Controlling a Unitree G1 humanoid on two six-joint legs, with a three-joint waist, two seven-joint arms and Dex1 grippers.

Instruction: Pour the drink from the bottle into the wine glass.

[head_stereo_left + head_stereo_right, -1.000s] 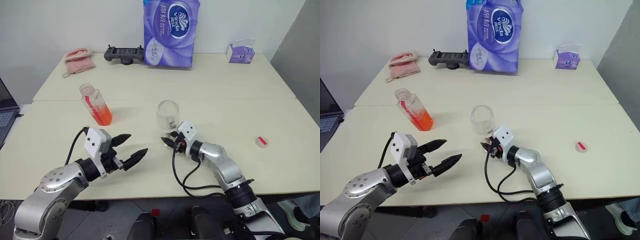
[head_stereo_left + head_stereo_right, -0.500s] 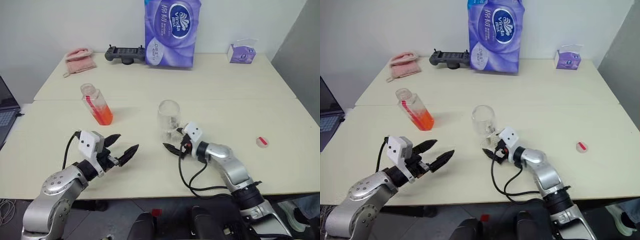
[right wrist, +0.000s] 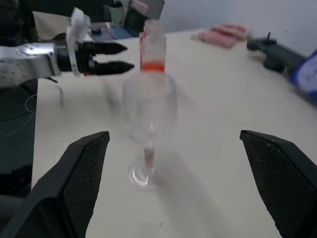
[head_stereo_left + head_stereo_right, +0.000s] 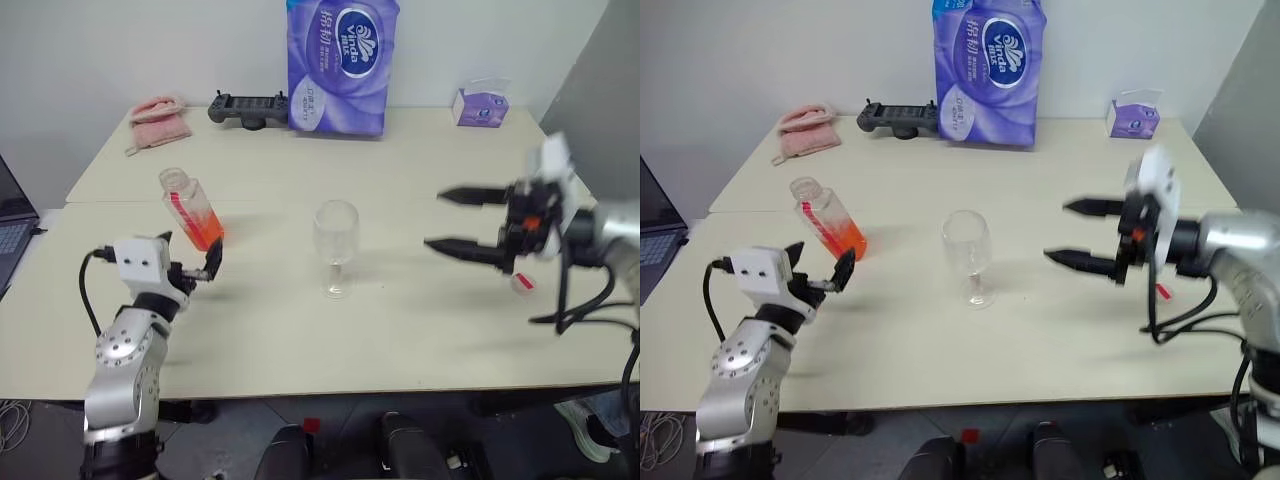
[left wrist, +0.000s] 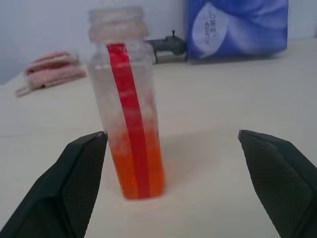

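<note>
Two grippers stand with fingers spread wide and nothing between them. The left gripper [image 4: 820, 276] sits low over the table [image 4: 400, 170], pointing at the bottle [image 4: 191, 209], just short of it and not touching. The bottle stands upright, uncapped, with the drink [image 5: 134, 166] filling its lower part. The wine glass [image 4: 335, 248] stands upright near the table centre, apart from both grippers. The right gripper [image 4: 455, 220] hangs raised to the right of the glass, pointing toward it.
</note>
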